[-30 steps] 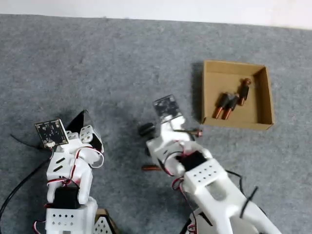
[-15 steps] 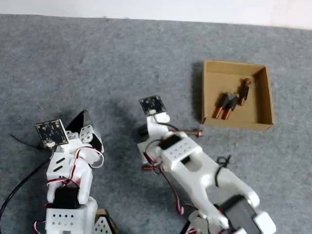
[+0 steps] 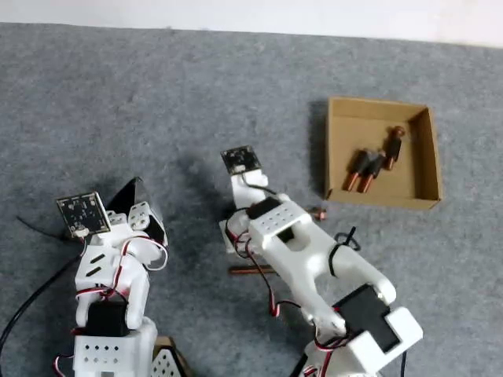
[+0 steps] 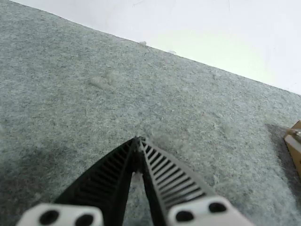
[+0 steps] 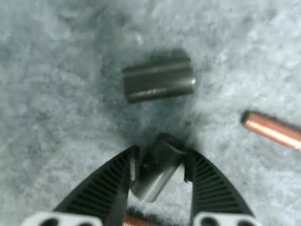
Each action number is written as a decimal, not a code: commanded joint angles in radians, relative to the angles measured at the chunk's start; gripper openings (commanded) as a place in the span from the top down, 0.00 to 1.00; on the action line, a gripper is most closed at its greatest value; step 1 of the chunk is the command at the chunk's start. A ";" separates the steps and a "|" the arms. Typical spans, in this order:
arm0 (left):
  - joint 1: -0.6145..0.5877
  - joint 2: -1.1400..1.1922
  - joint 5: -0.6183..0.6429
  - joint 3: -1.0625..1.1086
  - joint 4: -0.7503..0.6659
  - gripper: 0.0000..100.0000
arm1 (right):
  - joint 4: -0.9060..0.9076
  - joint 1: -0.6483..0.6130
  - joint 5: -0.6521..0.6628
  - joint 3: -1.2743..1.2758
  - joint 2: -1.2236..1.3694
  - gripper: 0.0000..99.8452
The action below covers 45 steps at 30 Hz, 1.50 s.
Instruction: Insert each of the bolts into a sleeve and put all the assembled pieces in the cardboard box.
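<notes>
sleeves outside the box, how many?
2. The flat sleeve lies on the carpet just ahead of the right gripper; the second sleeve sits tilted between that gripper's fingers. More may be hidden under the arm.

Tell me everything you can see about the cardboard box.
The cardboard box is a shallow, open-topped tray of plain brown card, roughly square, resting flat on the grey carpet on the right side, beyond the arms. Inside lie what look like three bolt-and-sleeve pieces, copper shafts in dark sleeves, clustered near its middle. Nothing else touches it. A loose bolt lies on the carpet just outside its near left corner.
</notes>
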 commanded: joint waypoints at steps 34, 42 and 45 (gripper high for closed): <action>-0.008 -0.015 -0.006 0.018 0.002 0.99 | 0.104 0.159 0.161 -0.027 -0.315 0.99; -0.008 -0.015 -0.006 0.018 0.002 0.99 | 0.101 0.160 0.163 -0.002 -0.375 0.99; -0.008 -0.015 -0.006 0.018 0.002 0.99 | 0.090 0.160 0.209 -0.001 -0.375 0.99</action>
